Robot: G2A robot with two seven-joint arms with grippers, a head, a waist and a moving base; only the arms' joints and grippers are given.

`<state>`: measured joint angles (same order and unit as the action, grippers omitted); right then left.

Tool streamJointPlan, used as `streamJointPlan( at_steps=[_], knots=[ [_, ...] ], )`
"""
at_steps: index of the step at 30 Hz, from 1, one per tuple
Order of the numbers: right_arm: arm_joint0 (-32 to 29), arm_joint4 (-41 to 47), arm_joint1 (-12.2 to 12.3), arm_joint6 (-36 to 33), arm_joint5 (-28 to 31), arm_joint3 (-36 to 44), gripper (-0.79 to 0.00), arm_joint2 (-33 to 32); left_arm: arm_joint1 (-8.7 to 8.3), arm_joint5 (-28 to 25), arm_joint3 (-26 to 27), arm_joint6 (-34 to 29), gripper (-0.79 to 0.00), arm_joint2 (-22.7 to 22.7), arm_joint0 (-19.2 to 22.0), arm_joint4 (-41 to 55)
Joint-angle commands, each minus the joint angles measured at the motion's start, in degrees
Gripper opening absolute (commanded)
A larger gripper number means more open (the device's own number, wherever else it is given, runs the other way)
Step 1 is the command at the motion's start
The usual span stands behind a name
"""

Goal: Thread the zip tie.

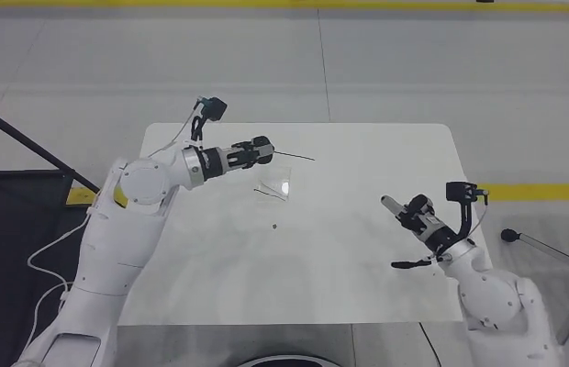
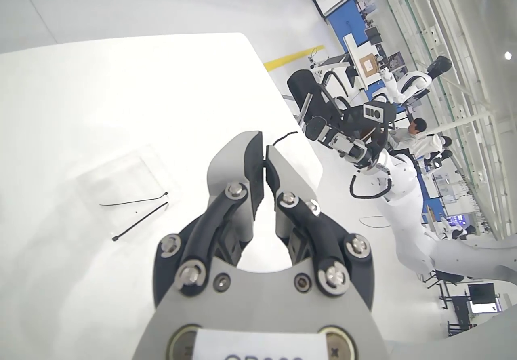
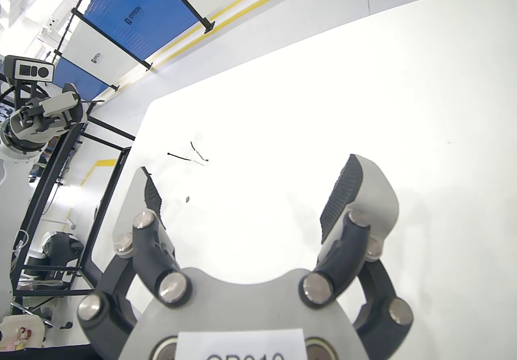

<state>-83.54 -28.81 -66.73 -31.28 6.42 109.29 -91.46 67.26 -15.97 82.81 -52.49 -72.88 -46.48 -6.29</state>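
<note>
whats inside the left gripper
A black zip tie, pinched in the shut left gripper. One end sticks out past the fingertips; the clamped part is hidden by the pads.

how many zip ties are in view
3. One zip tie is pinched in the left gripper, tail sticking out. The other two lie close together on the table. None looks hidden.
</note>
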Motion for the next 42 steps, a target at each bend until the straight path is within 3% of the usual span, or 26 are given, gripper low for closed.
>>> streamJointPlan(
  at_steps=[1,7,11,22,29,30,34,42],
  knots=[
    [0.4,7.1,-0.1,-0.4,0.8,-0.8,0.000,0.0,0.07,-0.5,0.4,0.3,-0.785,0.9,0.3,-0.3],
    [3.6,28.8,-0.3,-8.8,2.4,-5.2,0.000,0.0,0.49,-3.0,-0.4,0.2,-0.785,4.1,2.4,-0.1],
    [6.5,38.0,-0.2,-14.6,2.0,-8.5,0.000,0.7,0.89,-3.6,-1.3,0.0,-0.785,6.6,3.6,0.0],
    [9.6,35.8,-0.5,-11.2,3.7,-11.0,0.000,6.6,1.97,-5.0,-3.7,0.0,-0.785,11.6,6.7,2.4],
    [10.6,36.1,-0.6,-10.2,4.5,-11.8,-0.132,8.4,2.51,-5.7,-5.8,-1.2,-0.785,14.0,8.3,3.8],
    [10.8,36.2,-0.6,-10.2,4.4,-11.9,-0.191,8.5,2.59,-5.9,-6.0,-1.5,-0.785,14.4,8.5,4.1],
    [11.3,36.1,-0.6,-10.1,4.5,-12.1,-0.212,9.2,2.86,-6.3,-7.0,-2.1,-0.785,15.5,9.4,4.6],
    [11.9,35.9,-0.5,-10.6,4.8,-12.0,-0.360,10.1,3.29,-6.7,-8.8,-2.7,-0.785,16.9,10.5,5.8]
  ],
)
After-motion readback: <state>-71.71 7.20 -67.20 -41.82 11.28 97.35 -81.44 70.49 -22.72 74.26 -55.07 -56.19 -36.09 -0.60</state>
